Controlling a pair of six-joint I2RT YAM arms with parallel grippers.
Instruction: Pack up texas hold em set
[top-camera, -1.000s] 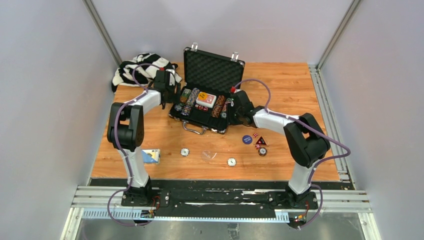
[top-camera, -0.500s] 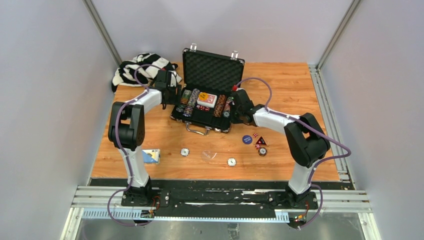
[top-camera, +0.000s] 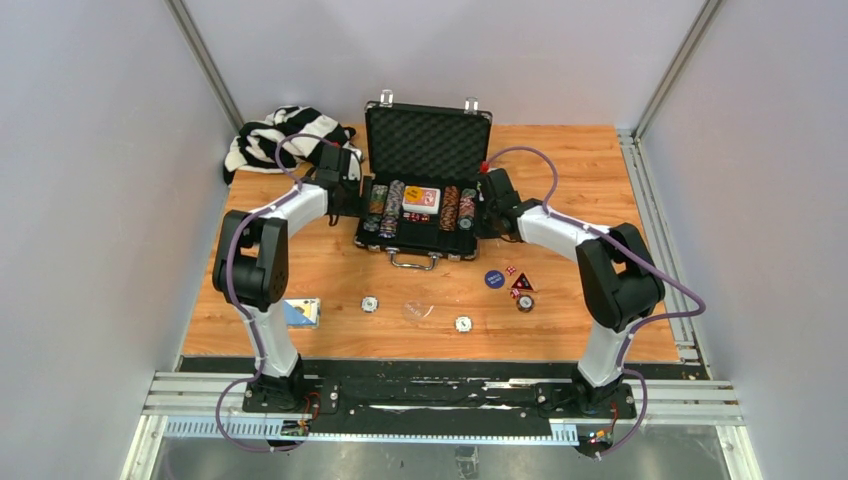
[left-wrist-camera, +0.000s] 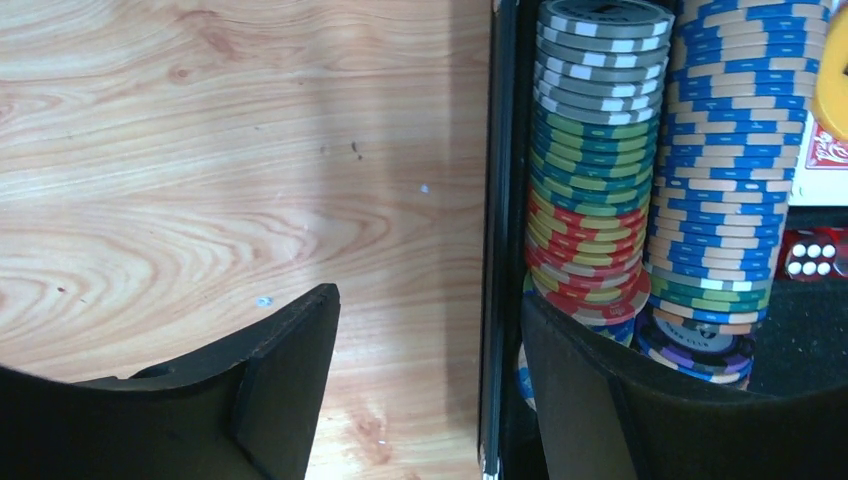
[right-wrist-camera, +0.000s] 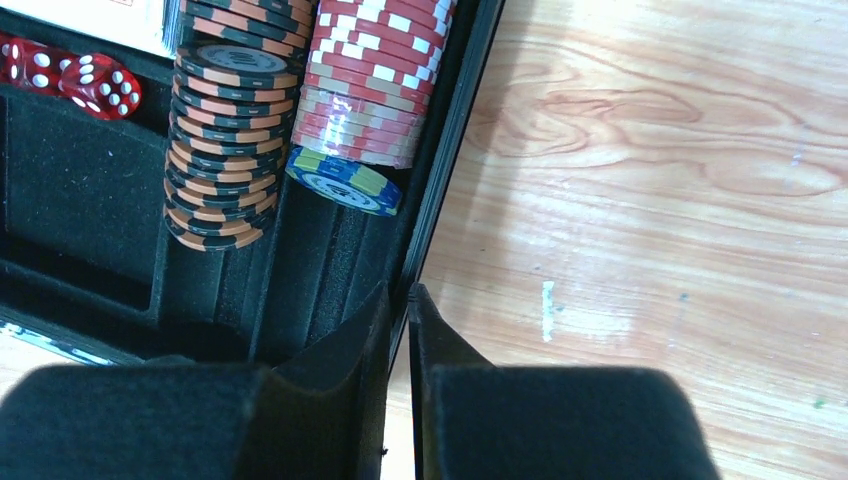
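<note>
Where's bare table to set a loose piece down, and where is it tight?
Barest: the table's back right, between case and right rail. Also the strip between handle and loose chips. Tight: near right, where button, dice and chips cluster; cloth fills back left; left gripper and right gripper sit at the case ends.

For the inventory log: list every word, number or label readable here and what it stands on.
No text reads clearly.
Blue-and-yellow poker chip face: print, too blurred.
Purple-and-black poker chip face: lettering, too blurred.
Round blue dealer button: white marks, too small.
Red-and-white card deck: too small.
Red dice in the small black briefcase: white pips only, no numerals.
</note>
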